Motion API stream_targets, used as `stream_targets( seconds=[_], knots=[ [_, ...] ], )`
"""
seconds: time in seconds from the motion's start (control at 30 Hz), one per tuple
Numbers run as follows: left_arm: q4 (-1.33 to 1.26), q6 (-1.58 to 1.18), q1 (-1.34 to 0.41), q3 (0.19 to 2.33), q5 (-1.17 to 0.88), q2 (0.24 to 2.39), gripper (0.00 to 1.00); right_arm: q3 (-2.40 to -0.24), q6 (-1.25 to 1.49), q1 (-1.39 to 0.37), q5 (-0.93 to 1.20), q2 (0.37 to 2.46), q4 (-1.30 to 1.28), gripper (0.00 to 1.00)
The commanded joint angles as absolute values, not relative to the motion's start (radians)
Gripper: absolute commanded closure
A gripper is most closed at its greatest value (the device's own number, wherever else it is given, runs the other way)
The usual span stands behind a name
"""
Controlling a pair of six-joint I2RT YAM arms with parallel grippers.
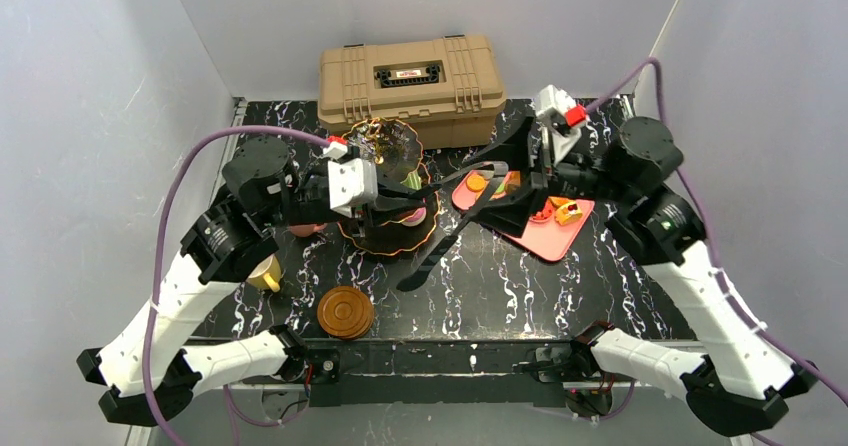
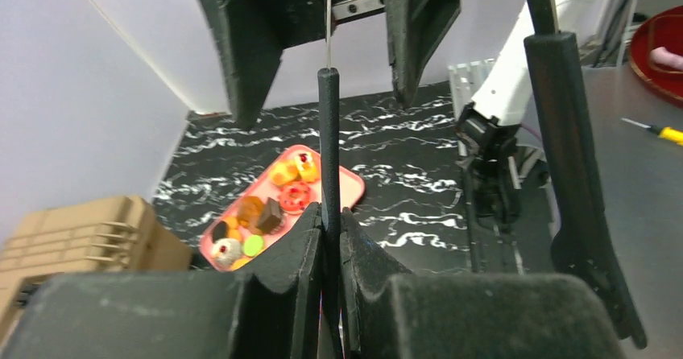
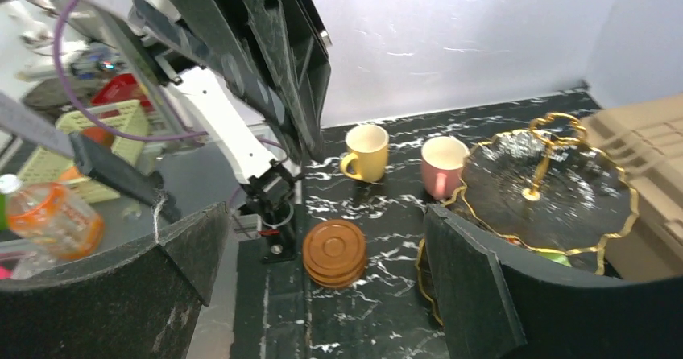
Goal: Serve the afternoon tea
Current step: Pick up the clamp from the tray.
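L pincer (image 2: 326, 224) is clamped shut on one arm of a pair of black tongs. Seen from above, the L arm is held high above the two-tier stand (image 1: 392, 191), which sits mid-surface, just in front of the tan toolbox (image 1: 412, 76). The top tier looks bare; sth green and sth pink show on the lower tier. R pincer (image 3: 326, 218) is spread wide w/ nothing in it, hovering over the pink tray (image 1: 548, 234) just right of the stand. The tray carries small pastries (image 2: 266, 214). Yellow cup (image 3: 366, 151) and pink cup (image 3: 443, 166) stand upright side by side on the black marbled surface (image 1: 560, 296) left of the stand, the pink one close to its rim. A stack of brown saucers (image 1: 345, 311) lies near the front edge, in front of the stand.
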State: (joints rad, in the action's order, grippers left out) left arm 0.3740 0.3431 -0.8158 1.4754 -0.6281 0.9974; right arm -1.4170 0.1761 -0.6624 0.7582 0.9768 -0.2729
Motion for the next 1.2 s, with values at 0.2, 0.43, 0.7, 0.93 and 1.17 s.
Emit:
stream_targets(
  seconds=[0.2,0.43,0.7,0.93,1.17],
  knots=[
    [0.353,0.101,-0.811,1.511,-0.758,1.033,1.0,-1.348,0.498,-0.663,1.002,1.026,0.307,0.02],
    [0.302,-0.017,-0.796,1.538,-0.84,1.065,1.0,-1.315,0.701,-0.664,1.109,1.036,0.52,0.02],
    [0.271,-0.055,-0.782,1.557,-0.864,1.091,1.0,-1.324,0.779,-0.664,1.118,1.033,0.519,0.02],
    [0.262,-0.013,-0.783,1.54,-0.828,1.107,1.0,-1.329,0.773,-0.664,1.055,1.046,0.48,0.02],
    [0.243,-0.027,-0.775,1.545,-0.818,1.131,1.0,-1.325,0.746,-0.665,1.046,1.037,0.49,0.02]
  ],
)
